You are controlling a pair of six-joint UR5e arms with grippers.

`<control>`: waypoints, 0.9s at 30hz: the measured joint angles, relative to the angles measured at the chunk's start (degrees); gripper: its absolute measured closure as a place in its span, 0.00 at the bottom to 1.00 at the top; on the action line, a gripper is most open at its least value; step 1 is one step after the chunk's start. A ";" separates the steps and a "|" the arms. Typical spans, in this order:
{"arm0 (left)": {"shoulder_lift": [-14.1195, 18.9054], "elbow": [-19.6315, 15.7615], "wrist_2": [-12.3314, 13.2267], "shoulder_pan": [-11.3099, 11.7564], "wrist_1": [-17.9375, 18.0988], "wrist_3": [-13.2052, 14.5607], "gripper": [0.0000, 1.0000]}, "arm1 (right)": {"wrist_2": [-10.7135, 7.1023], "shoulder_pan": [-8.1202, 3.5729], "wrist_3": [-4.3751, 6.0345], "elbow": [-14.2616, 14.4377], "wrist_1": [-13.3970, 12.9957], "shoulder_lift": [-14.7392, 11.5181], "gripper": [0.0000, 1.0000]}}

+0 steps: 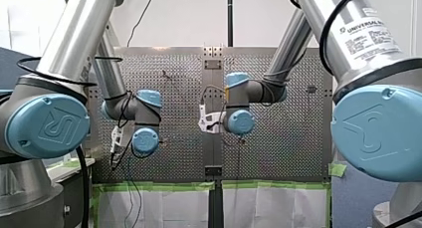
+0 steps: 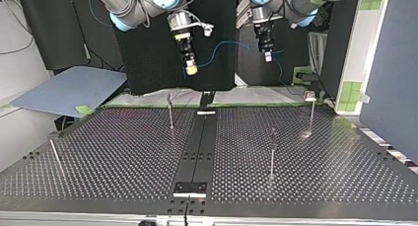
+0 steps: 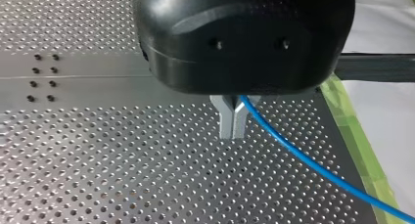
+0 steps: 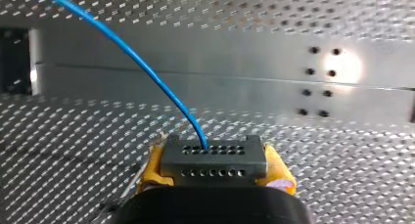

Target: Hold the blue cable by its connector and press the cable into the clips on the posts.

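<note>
Above perforated metal table (image 2: 123, 152), both pointing down: your right gripper (image 4: 215, 174) clamps black connector block (image 4: 215, 155), left gripper (image 3: 234, 128) pinches thin blue cable (image 3: 303, 155)

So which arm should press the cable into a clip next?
Probably my left: my left gripper pinches the blue cable itself and can steer it to a post; my right gripper only anchors the connector.

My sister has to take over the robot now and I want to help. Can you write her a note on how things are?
Left gripper: jaws shut on the blue cable.
Right gripper: jaws shut on the connector.
The cable hangs between the two, high above the table. None of the posts holds it.
Done: the connector and the cable are gripped.
Left: press the cable into every clip.
</note>
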 joint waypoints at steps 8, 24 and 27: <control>4.13 0.00 -0.06 -0.37 -4.11 -2.16 0.99 | -0.88 0.03 0.98 -2.75 3.06 -0.59 1.00; 8.77 0.08 4.73 -0.22 -11.64 -3.84 0.99 | -1.78 0.03 0.73 -7.95 7.62 -1.01 1.00; 9.81 0.44 4.78 -0.09 -12.65 -3.66 0.99 | -1.78 0.05 0.63 -8.00 8.08 -1.68 1.00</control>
